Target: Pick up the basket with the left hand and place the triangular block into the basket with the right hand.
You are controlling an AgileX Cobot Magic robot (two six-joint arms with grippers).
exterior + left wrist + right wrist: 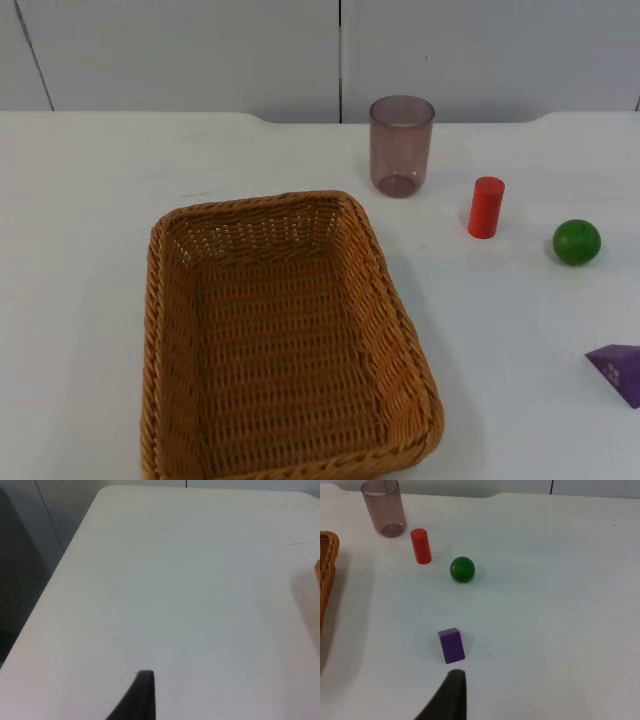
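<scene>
We start at the left gripper [145, 690]: one black fingertip hangs above bare worktop [175, 590], with a sliver of the basket's [280, 340] rim off to one side, well apart from it. We cannot tell how far it is open, and it holds nothing that we can see. The right gripper [452, 692] hovers just short of the purple triangular block [452, 645]; its opening is likewise hidden from us, and the block lies free on the worktop.

We judge the task to be at its very start: the basket sits flat and unlifted, and the block is untouched. The next move calls for the left gripper to travel across to the basket's near wall and close on the rim, while the right gripper descends squarely over the block.

For room, the block lies near the worktop's right side, well apart from the basket, with open surface between them. The green ball [577, 242], the red cylinder [486, 207] and the tinted cup [401, 146] stand farther back, off the direct path. The worktop's edge runs beside the left gripper.
</scene>
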